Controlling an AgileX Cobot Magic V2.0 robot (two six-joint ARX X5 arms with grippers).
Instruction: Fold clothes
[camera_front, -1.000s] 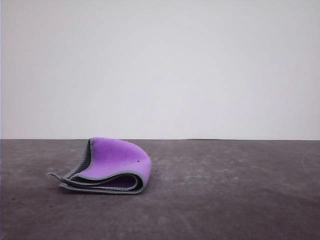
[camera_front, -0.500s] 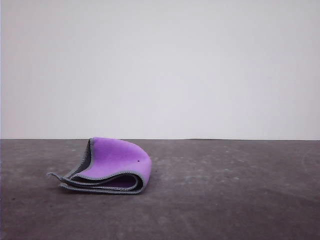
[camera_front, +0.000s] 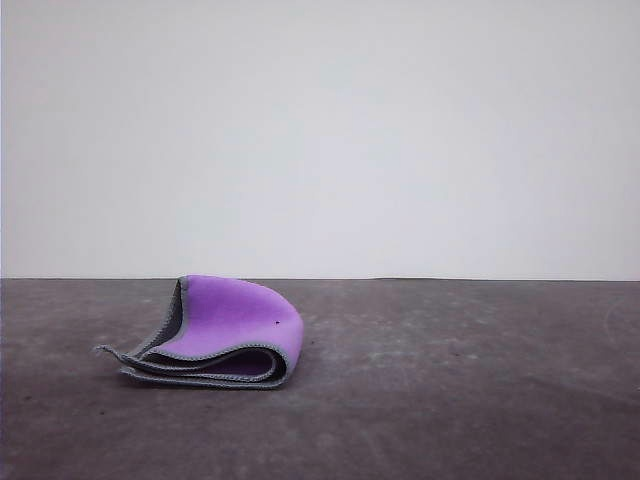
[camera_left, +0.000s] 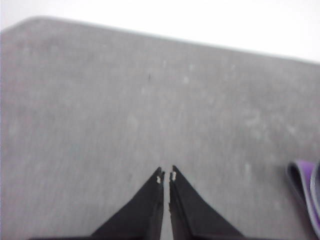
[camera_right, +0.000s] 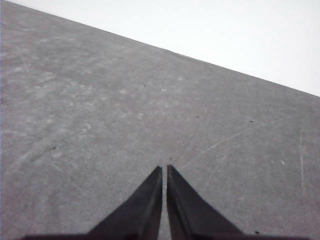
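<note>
Your cloth (camera_front: 215, 335) lies folded on grey table (camera_front: 450, 400), left of centre in front view; purple face up, grey-edged layers stacked, open edges toward left. Your left gripper (camera_left: 166, 176): fingers pressed together, nothing between, poised over bare table; slice of cloth (camera_left: 306, 192) at frame edge, well apart from tips. Your right gripper (camera_right: 164, 169): fingers closed, empty, above bare tabletop.

thick matt cloth (camera_front: 235, 318); scuffed matt table (camera_front: 450, 400)
</note>
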